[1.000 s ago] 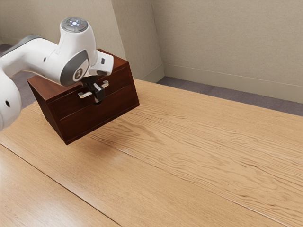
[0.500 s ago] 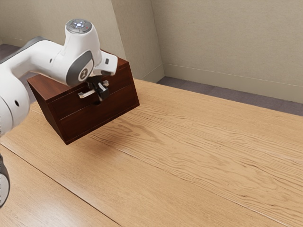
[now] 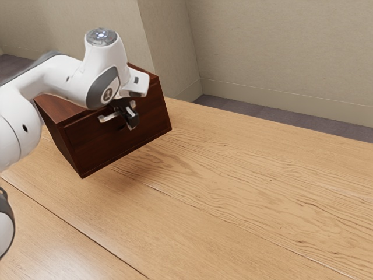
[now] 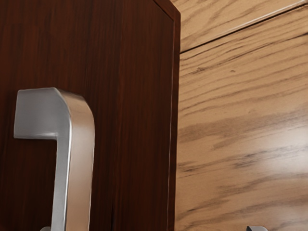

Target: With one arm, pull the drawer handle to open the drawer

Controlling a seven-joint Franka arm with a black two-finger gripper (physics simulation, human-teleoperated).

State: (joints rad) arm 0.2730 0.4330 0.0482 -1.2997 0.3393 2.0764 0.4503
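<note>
Arm first: my white arm (image 3: 49,81) stretched in from the exterior view's left and ended at the black gripper (image 3: 130,116), which hung against the front of a dark red-brown wooden cabinet (image 3: 102,146). The cabinet stood behind and below my gripper on the light oak table (image 3: 245,192), turned so that one corner faced the camera. The silver drawer handle (image 3: 109,116) lay across the upper part of that front, a slim bar slanting up toward my gripper. Most of its length showed on the arm side of the gripper, and its other end sat right at the gripper, partly covered by black. Whether the gripper was spread or clamped on the bar I could not tell. Nor could I tell whether the drawer (image 3: 148,97) stood out from the cabinet at all.

From my wrist, the handle was a brushed-metal bar with a squared bend at its end, standing off the dark grained wood just beneath my hand. The cabinet's edge ran close beside it, and beyond that edge lay table boards with a seam between them. Past my gripper, toward the exterior view's right, the table ran on to a grey floor strip (image 3: 291,116) and beige walls (image 3: 280,46).
</note>
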